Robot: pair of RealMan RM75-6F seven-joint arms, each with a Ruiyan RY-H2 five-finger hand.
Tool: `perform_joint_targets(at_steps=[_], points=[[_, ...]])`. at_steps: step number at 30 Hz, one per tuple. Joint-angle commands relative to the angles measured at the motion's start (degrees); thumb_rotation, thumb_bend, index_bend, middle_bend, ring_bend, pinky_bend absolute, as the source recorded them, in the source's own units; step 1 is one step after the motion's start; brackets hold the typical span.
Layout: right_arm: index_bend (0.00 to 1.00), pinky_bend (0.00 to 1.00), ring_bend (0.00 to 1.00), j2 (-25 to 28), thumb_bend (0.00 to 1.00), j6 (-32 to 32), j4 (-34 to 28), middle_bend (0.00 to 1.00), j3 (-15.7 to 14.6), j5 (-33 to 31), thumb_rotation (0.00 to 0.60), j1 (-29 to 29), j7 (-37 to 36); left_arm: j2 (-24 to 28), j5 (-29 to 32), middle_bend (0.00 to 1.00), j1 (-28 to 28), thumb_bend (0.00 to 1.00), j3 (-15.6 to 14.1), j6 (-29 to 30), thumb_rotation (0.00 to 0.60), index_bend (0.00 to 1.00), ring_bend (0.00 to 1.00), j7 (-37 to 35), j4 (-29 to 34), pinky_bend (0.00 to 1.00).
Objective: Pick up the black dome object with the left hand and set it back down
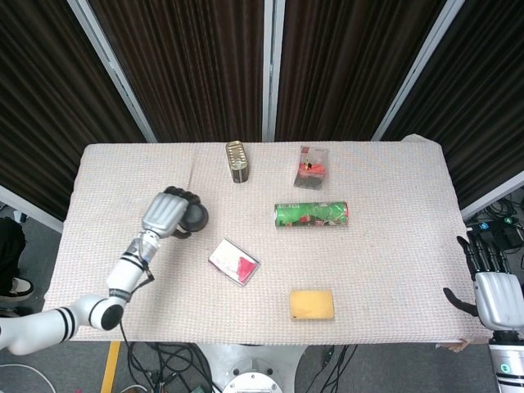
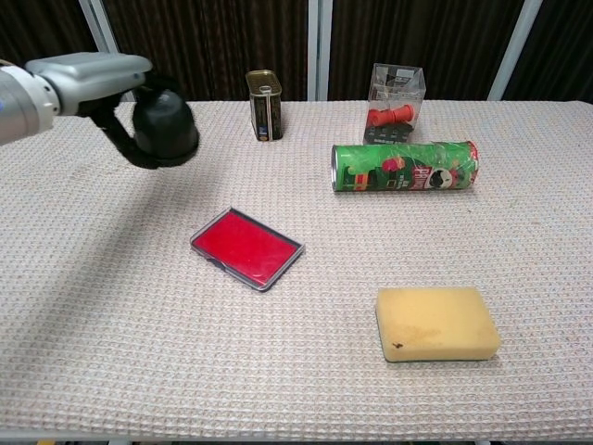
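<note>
The black dome object (image 1: 194, 217) (image 2: 165, 127) is held by my left hand (image 1: 167, 213) (image 2: 91, 76), lifted above the cloth at the table's left side. The hand's silver back covers the dome's left side in the head view, and dark fingers wrap under the dome in the chest view. My right hand (image 1: 494, 288) hangs past the table's right edge with its fingers apart and nothing in it; the chest view does not show it.
A red flat case (image 1: 234, 262) (image 2: 246, 247) lies right of the dome. A yellow sponge (image 2: 435, 323), a green tube can (image 2: 404, 166), a small gold tin (image 2: 265, 105) and a clear box of red parts (image 2: 397, 103) sit on the woven tablecloth (image 2: 111, 306).
</note>
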State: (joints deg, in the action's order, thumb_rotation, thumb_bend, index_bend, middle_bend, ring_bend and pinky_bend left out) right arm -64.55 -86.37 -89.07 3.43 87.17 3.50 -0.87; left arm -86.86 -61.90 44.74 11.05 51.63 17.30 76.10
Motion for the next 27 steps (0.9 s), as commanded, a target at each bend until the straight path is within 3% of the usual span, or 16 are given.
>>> perform_joint_targets(at_steps=[1,15,27], points=[[0.00,0.00,0.00,0.5,0.10,-0.9,-1.0,0.00,-0.2,0.8,0.600,-0.4,1.0,-1.3,2.2,0.55,-1.8,0.29,-1.7,-2.6,0.600,0.48,0.26,-2.3,-6.8,0.21],[0.00,0.00,0.00,-0.2,0.10,1.3,-0.1,0.00,-0.1,-0.8,0.600,0.1,0.7,-2.5,-4.1,0.56,-5.5,0.29,-3.2,1.3,0.600,0.48,0.26,-10.9,-4.9,0.21],[0.00,0.00,0.00,-0.4,0.10,1.8,-0.4,0.00,-0.2,-1.0,0.600,0.3,1.6,-7.8,-7.3,0.54,-6.5,0.26,-3.9,1.3,0.600,0.46,0.24,-16.6,-14.6,0.21]])
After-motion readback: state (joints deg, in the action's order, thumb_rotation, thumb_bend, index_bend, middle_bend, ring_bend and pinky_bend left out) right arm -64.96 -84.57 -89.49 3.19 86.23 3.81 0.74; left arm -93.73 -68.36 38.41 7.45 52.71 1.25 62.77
